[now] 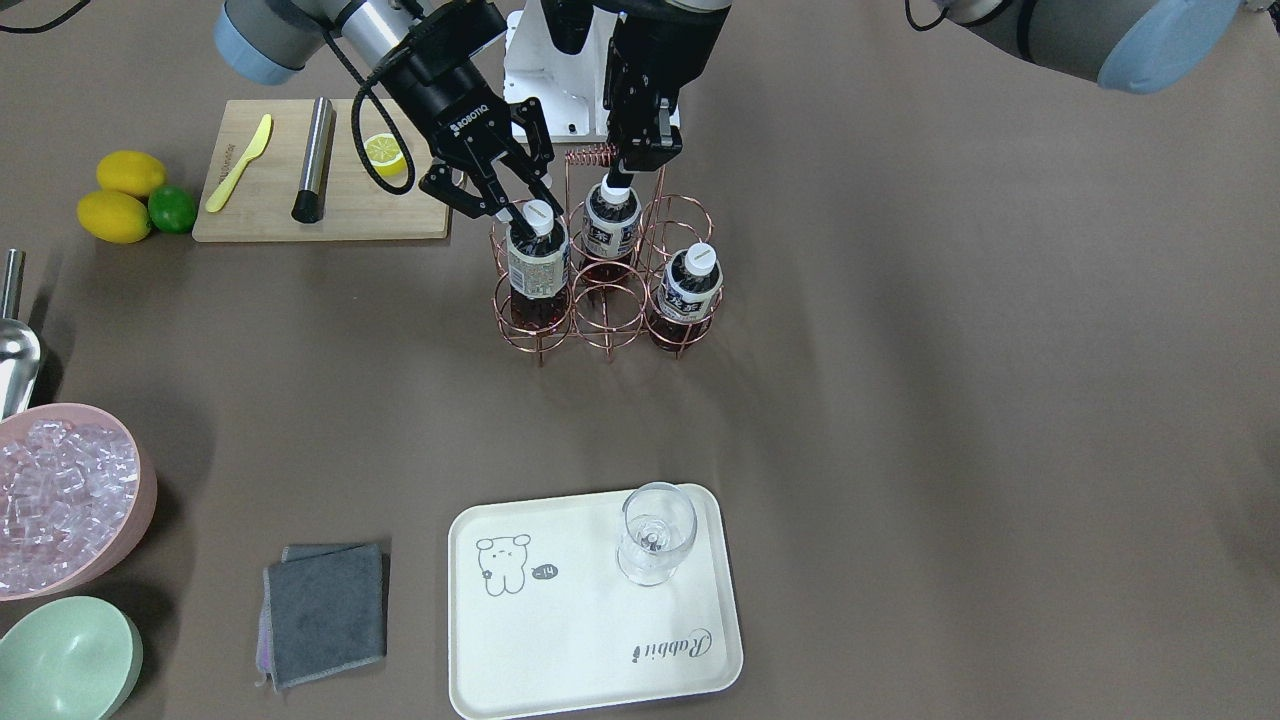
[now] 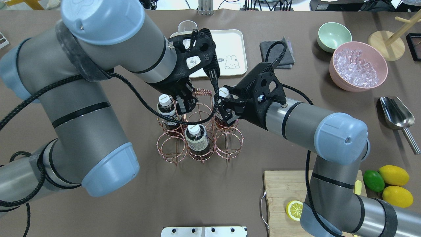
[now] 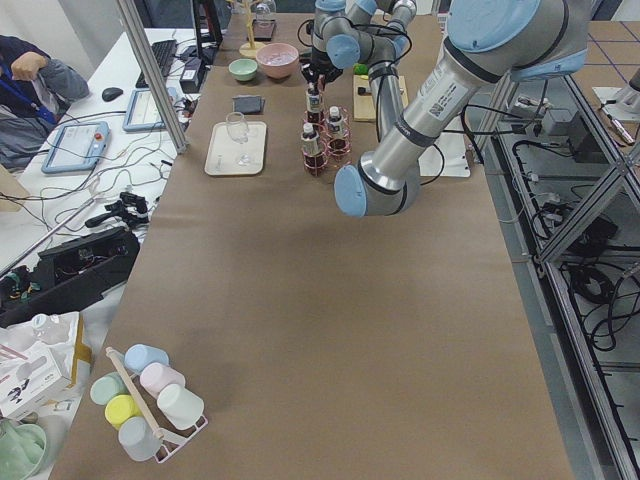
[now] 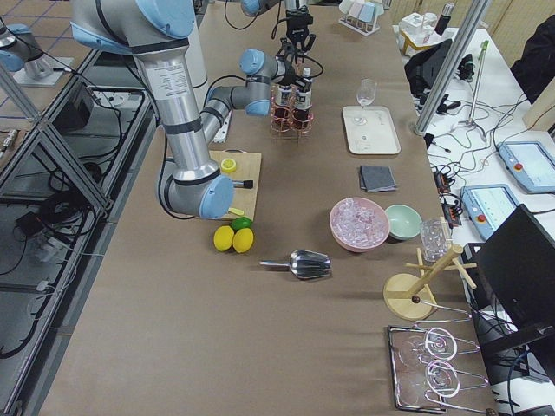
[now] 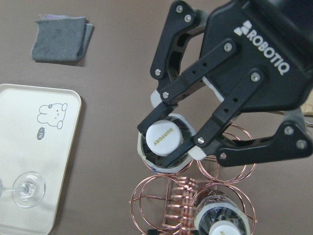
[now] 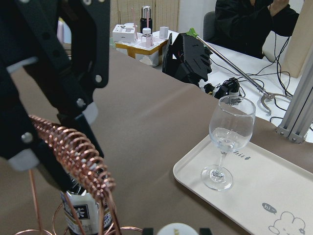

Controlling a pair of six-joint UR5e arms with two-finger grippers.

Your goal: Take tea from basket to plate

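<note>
Three tea bottles stand in the copper wire basket. My right gripper is shut on the white cap of one tea bottle; the left wrist view shows its fingers pressed on the cap. That bottle still sits in its ring cell. My left gripper is shut on the end of the basket's coiled handle, above a second bottle. The third bottle stands free. The cream plate lies nearer the operators' side, with a stemmed glass on it.
A wooden cutting board holds a yellow knife, a metal cylinder and a lemon half. Two lemons and a lime lie beside it. A pink bowl of ice, a green bowl, a scoop and a grey cloth are near the plate.
</note>
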